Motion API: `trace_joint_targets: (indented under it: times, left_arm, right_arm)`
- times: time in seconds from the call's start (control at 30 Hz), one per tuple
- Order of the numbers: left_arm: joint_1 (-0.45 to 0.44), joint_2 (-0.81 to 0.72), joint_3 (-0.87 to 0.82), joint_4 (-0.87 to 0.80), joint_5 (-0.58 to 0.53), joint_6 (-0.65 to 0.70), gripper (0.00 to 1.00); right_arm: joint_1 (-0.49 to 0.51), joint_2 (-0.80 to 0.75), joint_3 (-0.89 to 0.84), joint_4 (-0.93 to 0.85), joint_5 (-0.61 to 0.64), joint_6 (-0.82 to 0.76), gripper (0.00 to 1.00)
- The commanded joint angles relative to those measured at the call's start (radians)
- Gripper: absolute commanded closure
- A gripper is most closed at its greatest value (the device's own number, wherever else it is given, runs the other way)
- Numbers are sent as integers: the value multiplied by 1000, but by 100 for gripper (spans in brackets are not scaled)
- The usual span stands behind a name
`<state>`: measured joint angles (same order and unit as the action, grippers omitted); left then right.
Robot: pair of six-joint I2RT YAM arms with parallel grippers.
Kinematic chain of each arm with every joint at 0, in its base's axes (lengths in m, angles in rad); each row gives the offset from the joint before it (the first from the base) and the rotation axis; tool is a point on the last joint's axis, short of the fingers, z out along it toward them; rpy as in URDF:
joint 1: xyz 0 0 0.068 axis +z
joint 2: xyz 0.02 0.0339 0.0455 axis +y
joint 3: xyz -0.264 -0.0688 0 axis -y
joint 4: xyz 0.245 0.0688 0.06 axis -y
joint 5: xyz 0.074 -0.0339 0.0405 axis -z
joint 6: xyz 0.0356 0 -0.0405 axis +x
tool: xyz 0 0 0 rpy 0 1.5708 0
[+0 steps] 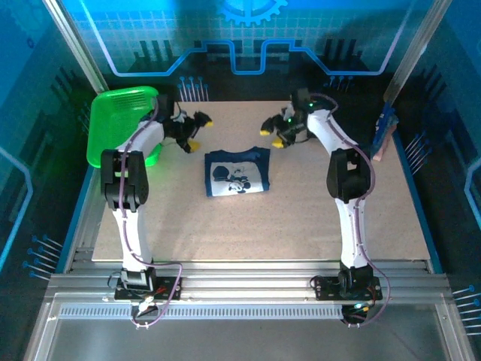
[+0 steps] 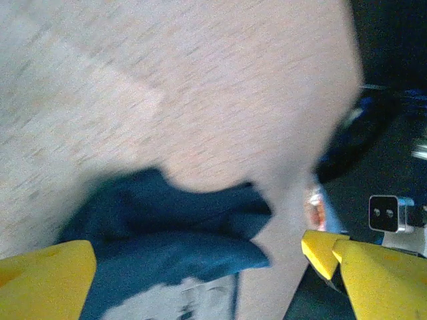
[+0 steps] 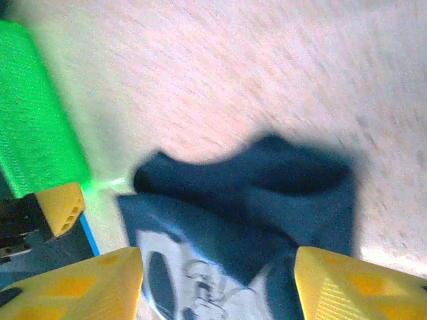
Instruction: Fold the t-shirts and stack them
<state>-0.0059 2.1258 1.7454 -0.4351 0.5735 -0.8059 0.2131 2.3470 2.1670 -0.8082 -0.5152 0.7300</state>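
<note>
Worktop (image 1: 301, 226): the near half is lying bare between the two arm bases.
T-shirt (image 1: 237, 171): a navy one is lying near the worktop's middle as a folded rectangle with the white and light-blue print facing up. In both wrist views its far edge is bunching into two soft lobes rather than lying as a straight line.
Left hand (image 1: 199, 134): it is hovering just beyond the shirt's far left corner. Its yellow fingers are standing wide apart and gripping nothing.
Right hand (image 1: 271, 137): it is hovering just beyond the far right corner, mirroring the left. Its fingers are also spread, with no cloth between them.
Basket (image 1: 120, 124): the green mesh one is sitting at the far left edge, behind the left arm. It is empty.
Step in hand (judgement): the fold on this shirt is looking finished, and both hands are standing free above its far edge, so this is reading as the end of a fold.
Next move (judgement): it is calling for either a light flattening of the lumpy far edge or a move of this shirt to the stack. This shirt will need to land square on the stack at the far right so the stack is not skewing.
</note>
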Motion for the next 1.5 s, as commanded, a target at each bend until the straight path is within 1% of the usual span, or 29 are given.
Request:
trace_joint_targets:
  times: [0.0, 0.03, 0.13, 0.23, 0.3, 0.43, 0.57, 0.6, 0.63, 0.67, 0.8, 0.97, 1.13, 1.23, 1.3, 1.33, 1.37, 1.4, 1.47]
  left_arm:
    - [7, -139, 108, -30, 16, 10, 1]
    - [7, -176, 110, -34, 21, 25, 1]
    - [4, -294, 54, -69, 47, 99, 1]
    - [-14, -449, -110, -87, 61, 195, 1]
    - [-32, -571, -262, -84, 40, 247, 1]
    - [-63, -824, -571, -53, 0, 290, 1]
    - [-66, -1055, -771, -120, -44, 301, 1]
    - [-67, -1105, -797, -142, -52, 303, 1]
    - [-67, -1145, -822, -176, -56, 308, 1]
    - [-66, -1176, -838, -213, -61, 313, 1]
    - [-66, -1253, -877, -333, -107, 324, 1]
    - [-65, -1344, -909, -334, -163, 292, 1]
    - [-62, -1335, -890, -350, -192, 294, 1]
    - [-57, -1333, -880, -369, -204, 303, 1]
    - [-55, -1338, -880, -377, -214, 303, 1]
    - [-55, -1343, -879, -381, -217, 301, 1]
    - [-54, -1348, -880, -381, -219, 300, 1]
    - [-54, -1351, -879, -379, -221, 298, 1]
    - [-54, -1354, -875, -378, -224, 289, 1]
  right_arm:
    - [-2, -152, 55, -83, 55, -102, 33]
    - [5, -194, 28, -119, 86, -133, 32]
    - [56, -332, -125, -159, 184, -247, 20]
    - [112, -409, -285, -155, 240, -313, 17]
    - [154, -414, -341, -154, 307, -352, 14]
    - [188, -340, -384, -115, 361, -366, 13]
    - [203, -238, -359, -64, 392, -368, 11]
    - [205, -210, -346, -55, 394, -368, 10]
    - [207, -179, -325, -54, 397, -368, 7]
    - [209, -149, -301, -54, 402, -367, 6]
    - [213, -52, -212, -53, 394, -354, 5]
    - [218, 72, -75, -84, 390, -340, 5]
    - [227, 215, 136, -213, 436, -364, 7]
    - [239, 305, 271, -325, 486, -381, 13]
    - [244, 331, 300, -367, 523, -378, 21]
    - [245, 336, 297, -380, 540, -373, 31]
    - [245, 335, 287, -383, 554, -367, 45]
    - [247, 335, 280, -384, 568, -364, 57]
    - [254, 350, 288, -386, 572, -370, 74]
